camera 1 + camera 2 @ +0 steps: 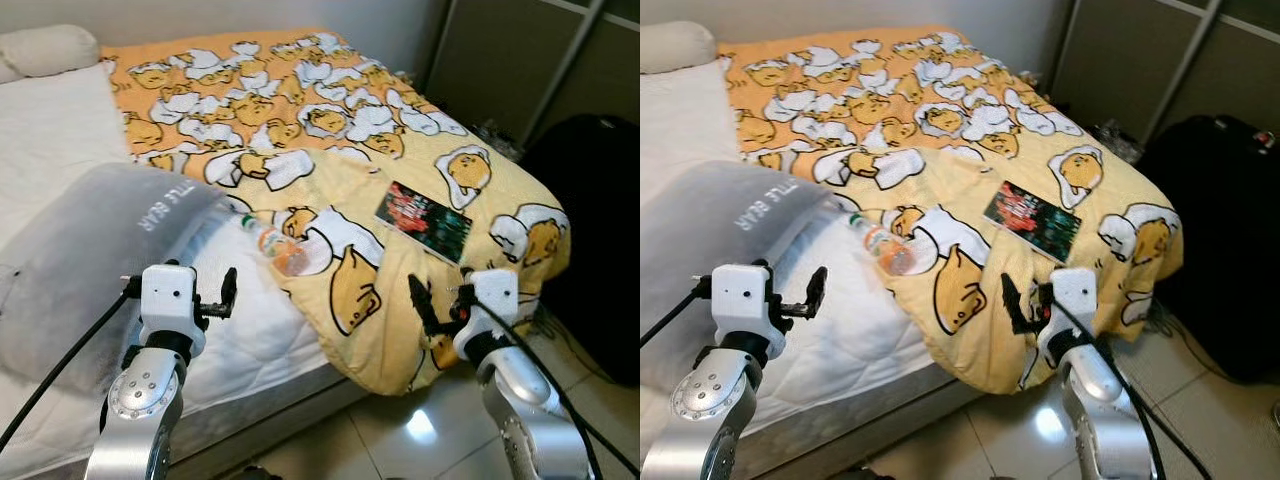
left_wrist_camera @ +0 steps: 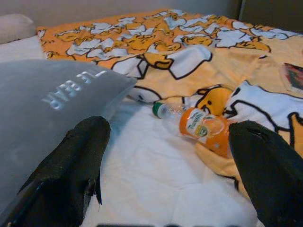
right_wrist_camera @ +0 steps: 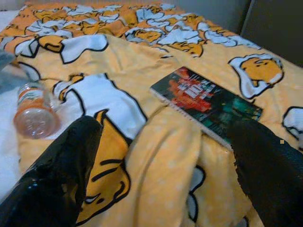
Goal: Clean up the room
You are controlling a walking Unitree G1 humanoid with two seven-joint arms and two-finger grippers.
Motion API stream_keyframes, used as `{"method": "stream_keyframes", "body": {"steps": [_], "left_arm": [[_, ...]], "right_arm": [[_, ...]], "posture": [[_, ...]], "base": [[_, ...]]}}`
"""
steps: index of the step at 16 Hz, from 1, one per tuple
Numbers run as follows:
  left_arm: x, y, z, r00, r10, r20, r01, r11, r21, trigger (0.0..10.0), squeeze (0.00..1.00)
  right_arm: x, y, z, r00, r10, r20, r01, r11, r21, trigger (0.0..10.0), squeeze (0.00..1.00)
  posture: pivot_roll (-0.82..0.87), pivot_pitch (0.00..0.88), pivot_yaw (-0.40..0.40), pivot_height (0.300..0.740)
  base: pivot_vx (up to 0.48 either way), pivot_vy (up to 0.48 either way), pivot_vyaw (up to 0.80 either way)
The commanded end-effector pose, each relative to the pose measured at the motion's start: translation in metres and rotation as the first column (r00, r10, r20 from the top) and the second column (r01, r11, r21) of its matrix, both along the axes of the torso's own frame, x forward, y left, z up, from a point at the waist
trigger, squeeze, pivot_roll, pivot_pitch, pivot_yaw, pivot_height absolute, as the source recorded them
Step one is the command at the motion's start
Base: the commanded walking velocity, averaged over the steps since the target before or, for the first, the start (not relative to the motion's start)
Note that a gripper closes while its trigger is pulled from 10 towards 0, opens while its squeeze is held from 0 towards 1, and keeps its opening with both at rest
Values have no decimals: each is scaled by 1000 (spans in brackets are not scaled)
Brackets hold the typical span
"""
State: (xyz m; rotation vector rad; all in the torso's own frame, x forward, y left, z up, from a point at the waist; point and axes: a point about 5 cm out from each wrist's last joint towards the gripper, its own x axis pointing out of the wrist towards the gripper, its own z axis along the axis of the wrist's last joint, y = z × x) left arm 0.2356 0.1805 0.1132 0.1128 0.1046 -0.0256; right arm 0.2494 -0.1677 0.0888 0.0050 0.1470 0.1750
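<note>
Ahead of the wide-open, empty left gripper (image 2: 165, 165) the near-empty plastic bottle (image 2: 194, 124) lies on its side on the bed (image 1: 250, 340), likely light, slick and crushable, best pinched across its labelled middle; the right gripper (image 3: 165, 170) gapes empty before the book (image 3: 206, 104).

both silver arms raised forward, left claw (image 2: 165, 170) and right claw (image 3: 165, 175) spread wide.
</note>
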Motion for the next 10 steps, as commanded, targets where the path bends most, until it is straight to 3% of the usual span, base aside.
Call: {"method": "stream_keyframes", "body": {"steps": [1,10], "left_arm": [[1,0,2,1000,6,7,-6,1000,4,10000,522],[6,-5,11,999,-33,43,31,999,24,10000,514]], "right_arm": [[2,-2,2,1000,3,16,-3,1000,4,10000,0],[14,2,7,997,66,30,-65,998,-21,10000,0]], "posture": [[-69,14,-5,740],[-72,11,-8,740]], "base": [[300,0,644],[313,0,800]]}}
